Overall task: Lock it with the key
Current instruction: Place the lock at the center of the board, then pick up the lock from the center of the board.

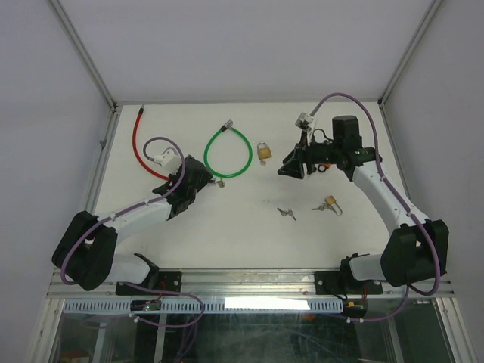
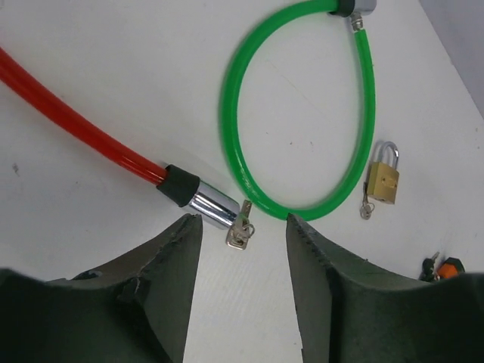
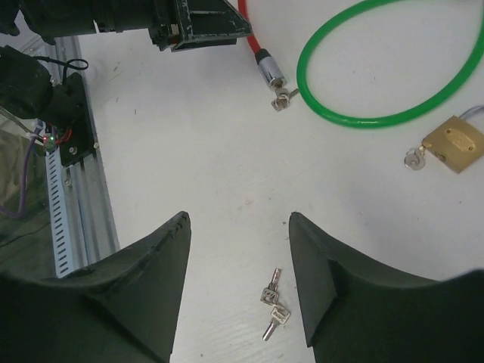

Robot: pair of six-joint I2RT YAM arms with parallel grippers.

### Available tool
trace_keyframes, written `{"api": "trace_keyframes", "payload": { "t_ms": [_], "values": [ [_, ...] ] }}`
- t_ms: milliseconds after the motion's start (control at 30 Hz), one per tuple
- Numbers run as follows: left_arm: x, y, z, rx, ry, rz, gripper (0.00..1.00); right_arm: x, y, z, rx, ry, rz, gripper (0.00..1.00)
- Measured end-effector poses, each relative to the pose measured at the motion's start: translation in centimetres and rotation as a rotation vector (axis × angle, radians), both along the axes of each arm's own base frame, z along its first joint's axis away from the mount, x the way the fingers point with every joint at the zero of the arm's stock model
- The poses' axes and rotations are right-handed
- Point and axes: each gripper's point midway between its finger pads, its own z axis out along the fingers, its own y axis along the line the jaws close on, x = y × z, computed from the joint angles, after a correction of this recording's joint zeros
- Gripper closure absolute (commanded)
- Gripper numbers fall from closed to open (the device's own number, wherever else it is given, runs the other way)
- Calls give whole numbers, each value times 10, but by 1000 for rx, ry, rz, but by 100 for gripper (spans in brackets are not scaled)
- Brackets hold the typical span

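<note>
Left gripper (image 2: pixel 242 221) is down low left of the table's (image 1: pixel 227 242) middle, jaws at a middling gap. On my wrist feed its fingers (image 2: pixel 166 287) stand one either side of the small key (image 2: pixel 240 233). I see white table between each fingertip and the key, so it holds nothing. The key sticks out of the chrome end (image 2: pixel 214 208) of the red cable lock (image 2: pixel 76 125). That cable runs back toward the far left corner.

Just behind the key lies the green cable lock (image 2: pixel 368 98). It is curled into a loop in the far half of the table, with its own fitting on the far side. The key and chrome end sit just outside the loop's near left curve, and I cannot tell whether they touch it. Beside the loop's right side lies a brass padlock (image 2: pixel 383 183), flat, with a key at its base.

Further right, the right gripper (image 3: pixel 236 223) hangs above the table with its jaws moderately apart and nothing between them. Below it on my right wrist feed lie two loose keys (image 3: pixel 272 304), around the middle of the table. A second padlock (image 1: pixel 330 202) rests to their right.
</note>
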Motion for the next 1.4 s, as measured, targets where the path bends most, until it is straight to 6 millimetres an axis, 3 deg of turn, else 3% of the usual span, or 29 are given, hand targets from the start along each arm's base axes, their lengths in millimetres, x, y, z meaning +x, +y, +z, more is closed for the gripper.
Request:
{"api": "trace_keyframes", "payload": {
  "t_ms": [67, 300, 567, 1033, 1233, 1400],
  "values": [
    [-1, 3, -4, -3, 10, 24, 52, 1, -9, -10, 8, 48, -29, 43],
    [-4, 22, -31, 2, 107, 135, 49, 1, -2, 4, 67, 27, 7, 43],
    [3, 46, -61, 3, 241, 240, 38, 4, -1, 5, 77, 24, 7, 43],
    [23, 30, -69, 44, 370, 239, 34, 6, 1, -2, 77, 60, 5, 43],
    [18, 31, -75, 58, 418, 250, 41, 6, 1, -2, 79, 63, 4, 43],
    [14, 36, -77, 66, 428, 280, 59, 6, 1, -2, 80, 65, 3, 43]
  ]
}}
